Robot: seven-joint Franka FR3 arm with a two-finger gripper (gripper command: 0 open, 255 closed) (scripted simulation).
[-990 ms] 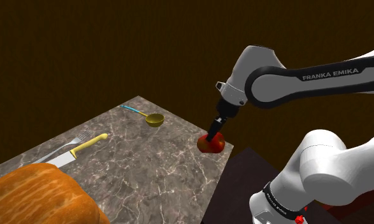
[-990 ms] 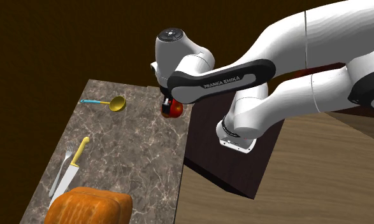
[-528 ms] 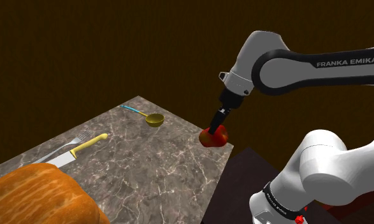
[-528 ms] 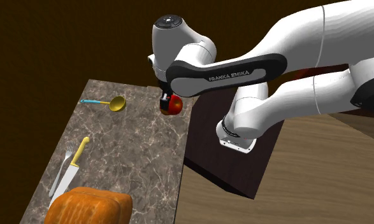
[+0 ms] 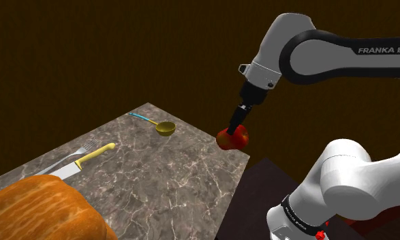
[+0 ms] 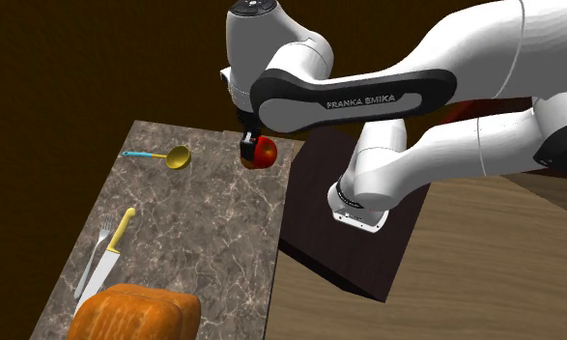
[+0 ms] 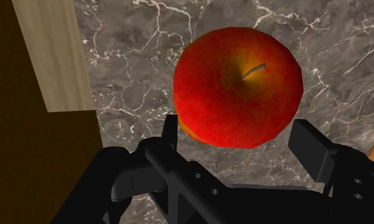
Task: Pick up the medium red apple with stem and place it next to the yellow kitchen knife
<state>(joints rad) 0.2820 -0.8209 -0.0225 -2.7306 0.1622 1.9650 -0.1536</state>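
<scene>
The red apple (image 5: 234, 139) (image 6: 263, 153) (image 7: 237, 87), with a short stem on top, hangs in the air above the marble counter's (image 5: 157, 170) right edge. My black gripper (image 5: 232, 133) (image 6: 251, 150) (image 7: 239, 137) is shut on it, its fingers clasping the apple's sides. The yellow-handled kitchen knife (image 5: 82, 161) (image 6: 110, 253) lies flat on the counter far to the shoulder view's left, with its blade pointing toward the bread.
A fork (image 5: 67, 157) (image 6: 93, 255) lies beside the knife. A large orange-brown bread loaf (image 5: 38, 211) (image 6: 136, 314) sits at the counter's near end. A yellow ladle with a blue handle (image 5: 157, 125) (image 6: 163, 156) rests near the far edge. My dark stand (image 6: 349, 222) borders the counter.
The gripper has risen with the apple clasped in it, lifting it off the counter and a little toward the shoulder view's right. Nothing else moved.
</scene>
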